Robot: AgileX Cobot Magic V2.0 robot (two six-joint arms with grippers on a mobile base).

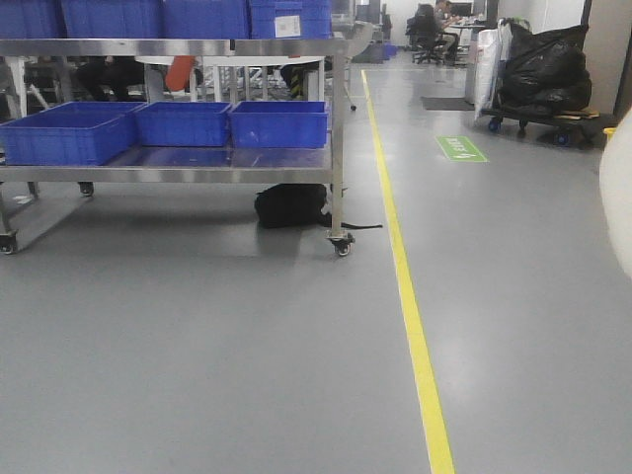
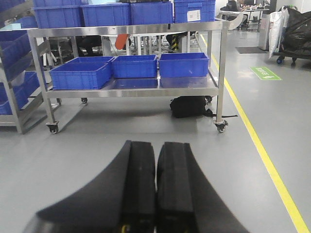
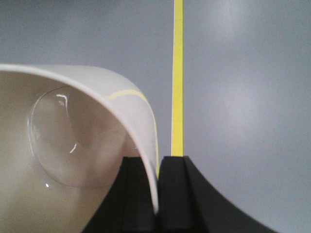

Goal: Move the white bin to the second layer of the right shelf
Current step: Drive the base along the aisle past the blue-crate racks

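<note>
The white bin fills the left half of the right wrist view, its glossy cream inside facing me. My right gripper is shut on the bin's rim, one finger inside the wall and one outside. A blurred sliver of the white bin shows at the right edge of the front view, held above the grey floor. My left gripper is shut with nothing between its black fingers, pointing over the floor toward a trolley. The right shelf second layer is out of view.
A wheeled steel trolley with blue crates stands ahead on the left, a black bag beneath it. A yellow floor line runs forward. A cart with black sacks is far right. Another rack of blue crates stands left.
</note>
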